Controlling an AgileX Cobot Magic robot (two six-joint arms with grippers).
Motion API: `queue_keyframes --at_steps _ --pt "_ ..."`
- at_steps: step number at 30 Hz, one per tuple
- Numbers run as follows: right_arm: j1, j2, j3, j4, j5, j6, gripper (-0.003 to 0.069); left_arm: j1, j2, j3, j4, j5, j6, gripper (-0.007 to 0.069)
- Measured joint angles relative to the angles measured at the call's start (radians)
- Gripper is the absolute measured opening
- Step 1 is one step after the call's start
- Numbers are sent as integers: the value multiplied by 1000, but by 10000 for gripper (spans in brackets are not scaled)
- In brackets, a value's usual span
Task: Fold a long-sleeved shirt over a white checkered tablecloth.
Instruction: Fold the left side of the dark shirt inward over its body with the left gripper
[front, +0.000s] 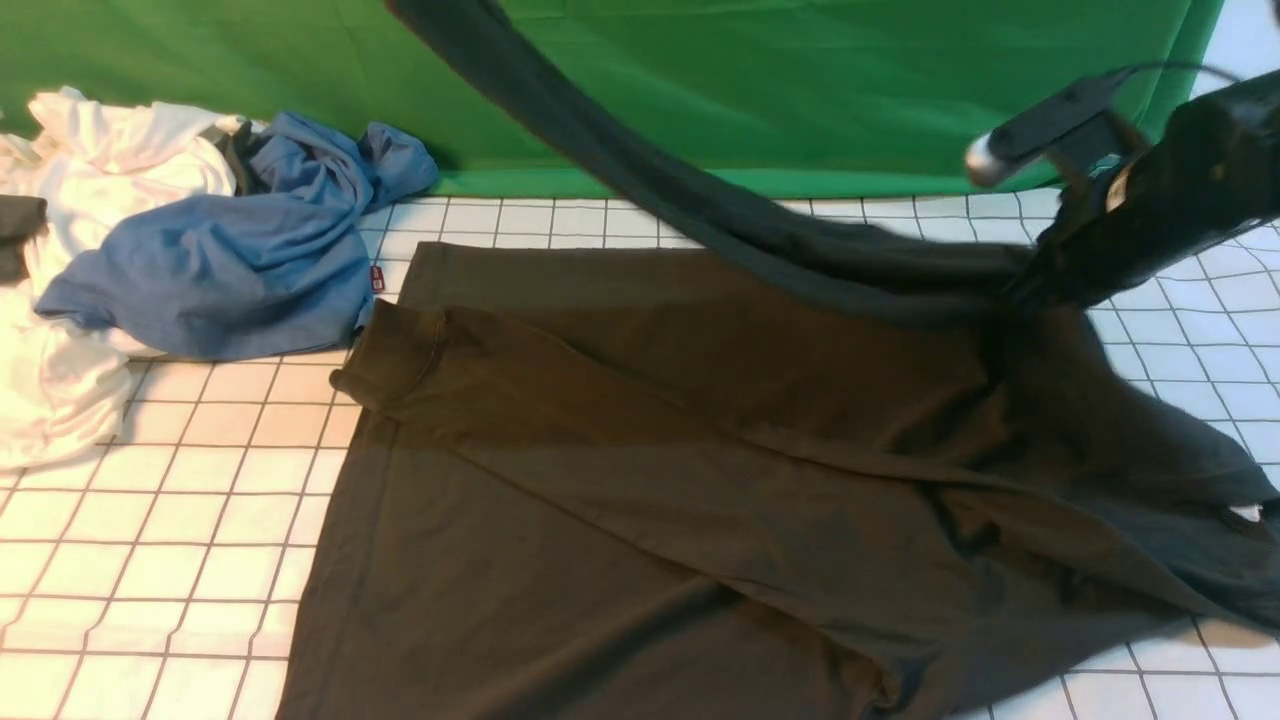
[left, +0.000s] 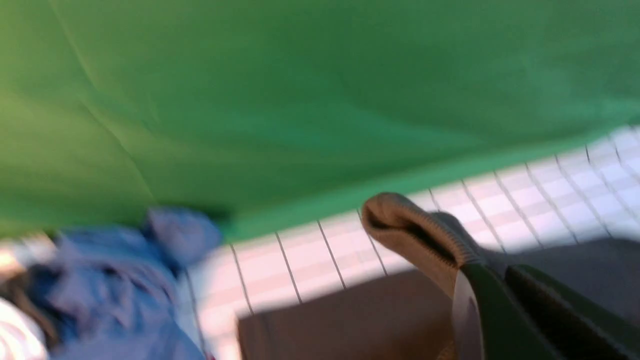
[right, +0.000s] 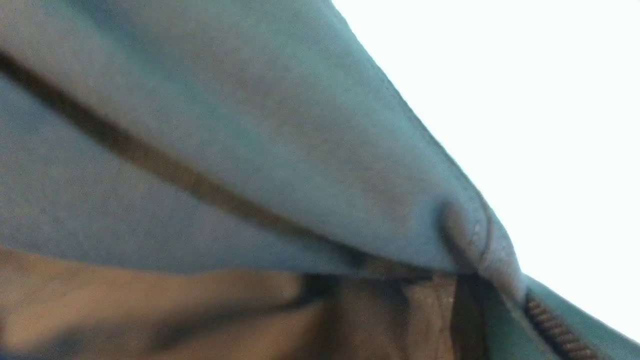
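Observation:
The long-sleeved shirt (front: 650, 460) lies spread across the white checkered tablecloth (front: 150, 540), dark and mostly flat. One sleeve (front: 620, 150) rises in a sagging curve from its right shoulder up to the top edge of the front view. In the left wrist view my left gripper (left: 492, 272) is shut on that sleeve just behind its ribbed cuff (left: 410, 225); the left arm does not show in the front view. My right gripper (front: 1030, 285) is down at the shirt's right shoulder. In the right wrist view bunched cloth (right: 470, 240) runs into its closed jaws, beside a ribbed fingertip pad (right: 555, 330).
A crumpled blue garment (front: 230, 260) and a white garment (front: 70, 300) lie piled at the back left, the blue one near the shirt's far left corner. A green backdrop cloth (front: 850, 90) hangs along the back. Bare tablecloth shows at the front left.

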Motion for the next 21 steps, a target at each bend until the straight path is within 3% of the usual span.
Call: queue_keyframes --at_steps 14,21 --pt "-70 75 -45 2 -34 -37 46 0 200 7 -20 209 0 21" --pt "-70 94 -46 0 -46 -39 46 0 177 221 13 226 8 48"
